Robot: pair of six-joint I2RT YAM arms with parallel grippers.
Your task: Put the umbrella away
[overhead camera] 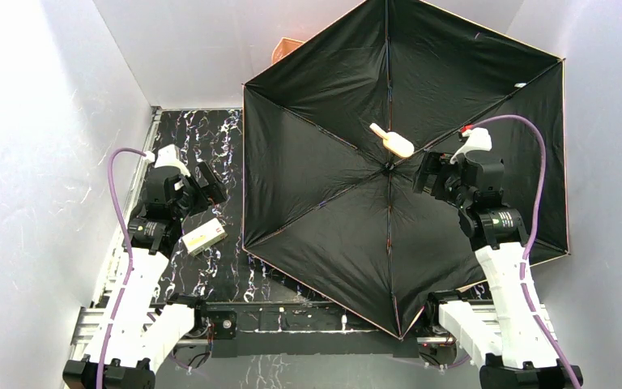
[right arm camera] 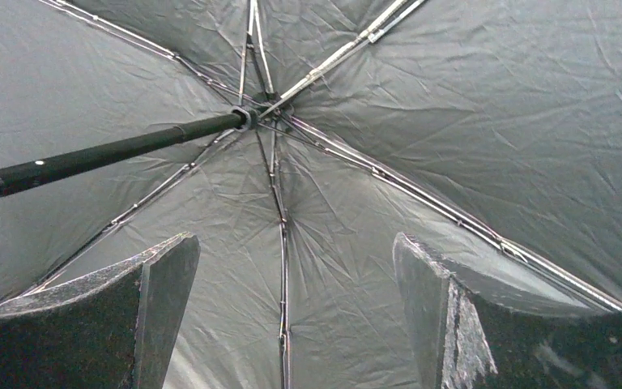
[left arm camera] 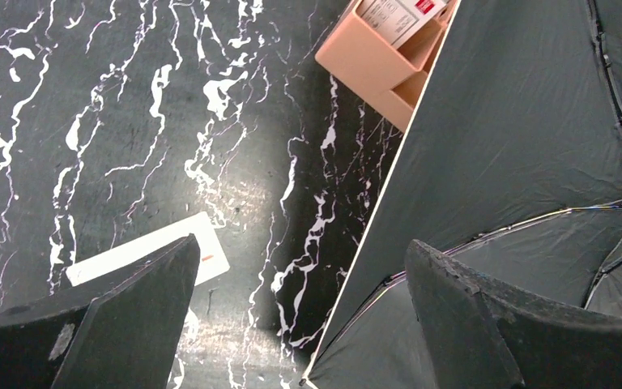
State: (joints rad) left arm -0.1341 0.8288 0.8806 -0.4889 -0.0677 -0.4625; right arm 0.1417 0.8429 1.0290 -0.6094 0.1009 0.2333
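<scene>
Nothing can be read for certain. At one o'clock in the left wrist view, a white packet [left arm camera: 398,16] standing in the peach file organizer [left arm camera: 364,61] carries lines of dark print and a red patch, all too small to make out.

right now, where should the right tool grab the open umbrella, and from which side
The black shaft, from the open inner side of the umbrella: it stands clear of the ribs, a thin rigid rod the open right tool could straddle.

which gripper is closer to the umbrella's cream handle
The right gripper: it hangs open over the black inside of the umbrella, beside the handle. The left gripper is off the canopy's edge, near the small cream box.
</scene>
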